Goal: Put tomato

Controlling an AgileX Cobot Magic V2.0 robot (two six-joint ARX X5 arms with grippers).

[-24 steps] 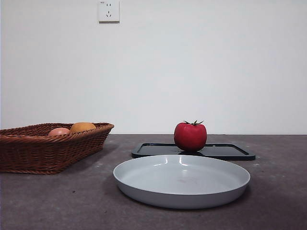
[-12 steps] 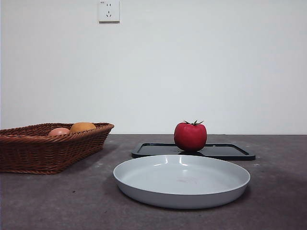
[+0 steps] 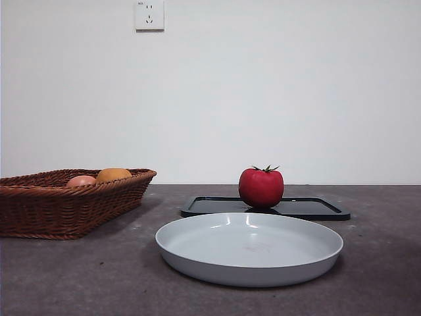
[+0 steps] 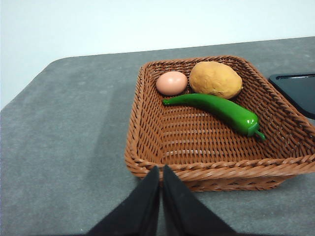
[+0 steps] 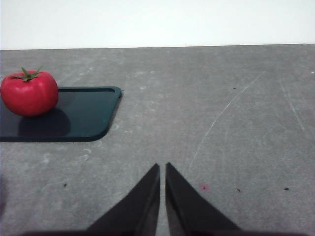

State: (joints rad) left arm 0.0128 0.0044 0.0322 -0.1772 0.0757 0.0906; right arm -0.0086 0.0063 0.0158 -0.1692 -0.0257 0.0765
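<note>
The glossy red tomato point(image 3: 261, 187) with a green calyx stands upright on a flat black tray point(image 3: 309, 209) behind a wide grey plate point(image 3: 197, 247). It also shows in the right wrist view point(image 5: 29, 93), on the black tray point(image 5: 83, 120). My right gripper point(image 5: 162, 169) is shut and empty, over bare table well away from the tomato. My left gripper point(image 4: 161, 172) is shut and empty, just outside the near rim of the wicker basket point(image 4: 147, 142). Neither arm shows in the front view.
The brown wicker basket point(image 3: 39, 210) stands at the left of the table. It holds a yellow-brown potato, a smaller pale pink egg point(image 4: 172, 83) and a green pepper point(image 4: 221, 109). A wall socket point(image 3: 149, 14) sits high on the back wall.
</note>
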